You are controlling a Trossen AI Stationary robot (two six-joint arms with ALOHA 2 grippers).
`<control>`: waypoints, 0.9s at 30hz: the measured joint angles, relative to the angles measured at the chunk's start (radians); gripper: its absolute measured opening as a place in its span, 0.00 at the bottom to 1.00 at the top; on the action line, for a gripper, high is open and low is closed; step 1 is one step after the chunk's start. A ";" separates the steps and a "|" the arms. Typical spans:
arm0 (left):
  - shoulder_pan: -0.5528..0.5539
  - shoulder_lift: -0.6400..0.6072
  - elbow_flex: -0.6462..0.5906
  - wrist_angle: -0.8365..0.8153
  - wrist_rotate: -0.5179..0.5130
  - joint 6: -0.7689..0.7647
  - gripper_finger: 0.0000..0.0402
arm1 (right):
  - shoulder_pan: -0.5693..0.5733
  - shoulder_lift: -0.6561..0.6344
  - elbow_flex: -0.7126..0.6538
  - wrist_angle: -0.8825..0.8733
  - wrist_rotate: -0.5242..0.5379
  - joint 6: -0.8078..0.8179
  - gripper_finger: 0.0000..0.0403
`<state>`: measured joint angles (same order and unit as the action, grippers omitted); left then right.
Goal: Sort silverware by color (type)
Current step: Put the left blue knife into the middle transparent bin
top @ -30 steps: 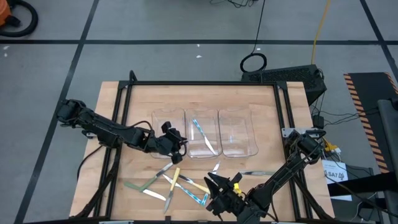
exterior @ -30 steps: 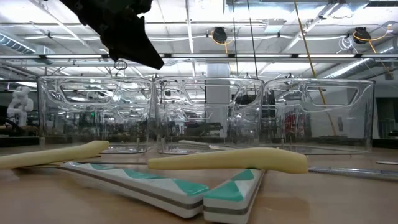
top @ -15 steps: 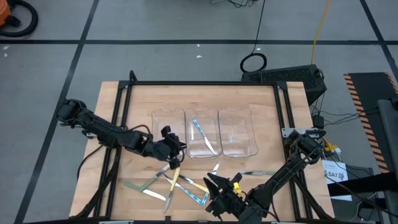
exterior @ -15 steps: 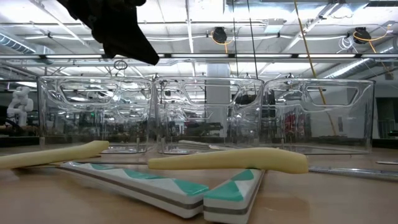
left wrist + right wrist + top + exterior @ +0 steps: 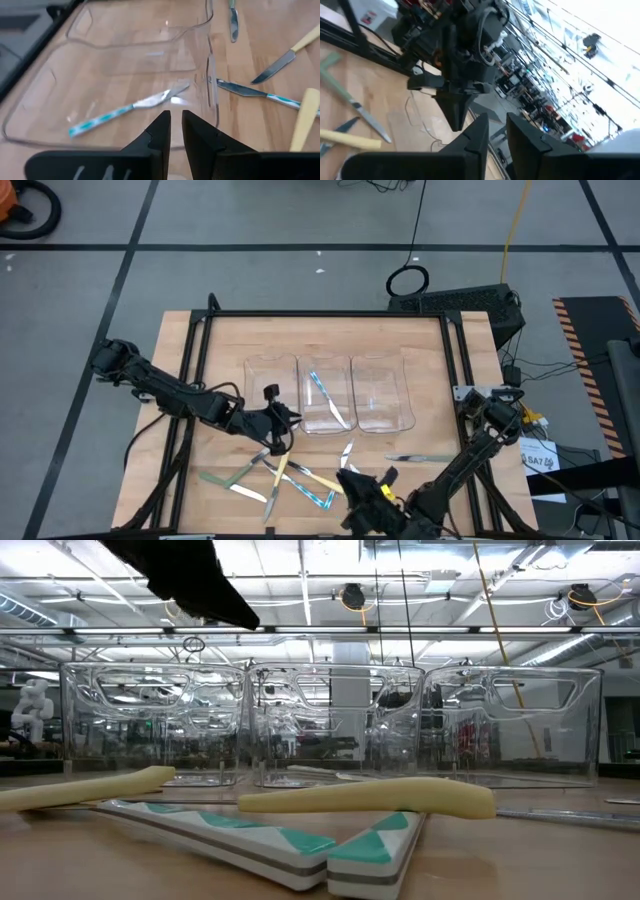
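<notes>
My right gripper [image 5: 352, 480] pulled back toward the table's near edge, fingers narrow, holding nothing. Left gripper [image 5: 278, 430] shifted toward the silverware pile [image 5: 285, 475], fingers narrow, empty. One teal-handled knife [image 5: 127, 107] lay in the middle bin [image 5: 325, 402]; the rest remained unsorted.

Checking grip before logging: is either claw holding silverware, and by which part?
Nothing is held: the left claw and right claw both show bare, nearly closed gaps.
</notes>
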<state>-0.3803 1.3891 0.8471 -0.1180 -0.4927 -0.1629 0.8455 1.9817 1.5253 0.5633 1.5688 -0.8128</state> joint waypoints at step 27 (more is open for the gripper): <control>0.335 0.000 0.246 -0.196 0.238 0.469 0.34 | -0.169 -0.689 -0.470 -1.147 -0.503 1.190 0.04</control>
<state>-0.0452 1.3895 1.0927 -0.3136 -0.2548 0.3064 0.6765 1.2930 1.0550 -0.5837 1.0655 0.3772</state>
